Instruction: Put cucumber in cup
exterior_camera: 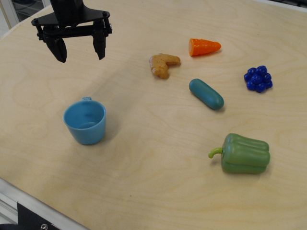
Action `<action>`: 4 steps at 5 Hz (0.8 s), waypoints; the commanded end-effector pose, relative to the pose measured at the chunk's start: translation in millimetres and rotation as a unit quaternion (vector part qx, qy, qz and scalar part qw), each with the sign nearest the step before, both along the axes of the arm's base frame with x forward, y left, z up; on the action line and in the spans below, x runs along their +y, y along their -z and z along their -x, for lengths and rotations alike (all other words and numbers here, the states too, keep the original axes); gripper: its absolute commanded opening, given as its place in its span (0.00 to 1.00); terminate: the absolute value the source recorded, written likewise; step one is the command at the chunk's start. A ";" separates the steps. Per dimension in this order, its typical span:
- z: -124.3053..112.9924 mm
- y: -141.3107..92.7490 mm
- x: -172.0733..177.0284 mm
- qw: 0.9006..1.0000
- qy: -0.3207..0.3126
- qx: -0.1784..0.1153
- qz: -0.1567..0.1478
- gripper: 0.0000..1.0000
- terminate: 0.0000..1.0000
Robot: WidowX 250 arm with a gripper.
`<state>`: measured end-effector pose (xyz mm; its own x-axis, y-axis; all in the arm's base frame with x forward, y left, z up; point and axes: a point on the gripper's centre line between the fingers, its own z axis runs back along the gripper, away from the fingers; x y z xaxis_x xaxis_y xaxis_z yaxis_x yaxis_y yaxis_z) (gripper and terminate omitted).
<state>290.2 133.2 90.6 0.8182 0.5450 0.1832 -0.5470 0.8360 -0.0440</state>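
Cucumber point(206, 94) on table, tool point(79, 51) wide open, empty

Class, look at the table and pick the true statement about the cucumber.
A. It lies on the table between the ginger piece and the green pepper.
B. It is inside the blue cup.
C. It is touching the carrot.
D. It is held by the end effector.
A: the cucumber lies bare on the table, below the ginger piece and above the green pepper, apart from the cup, the carrot and the open, empty end effector.
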 end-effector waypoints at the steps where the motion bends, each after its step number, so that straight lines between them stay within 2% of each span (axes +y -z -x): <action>1: 0.0 0.0 0.0 1.000 0.000 0.000 0.000 1.00 0.00; 2: -17.3 -1.2 -35.2 1.000 -0.024 -0.002 -0.016 1.00 0.00; 3: -36.6 -3.1 -75.4 1.000 -0.003 -0.018 -0.023 1.00 0.00; 4: -55.7 2.6 -113.2 1.000 0.003 -0.028 -0.003 1.00 0.00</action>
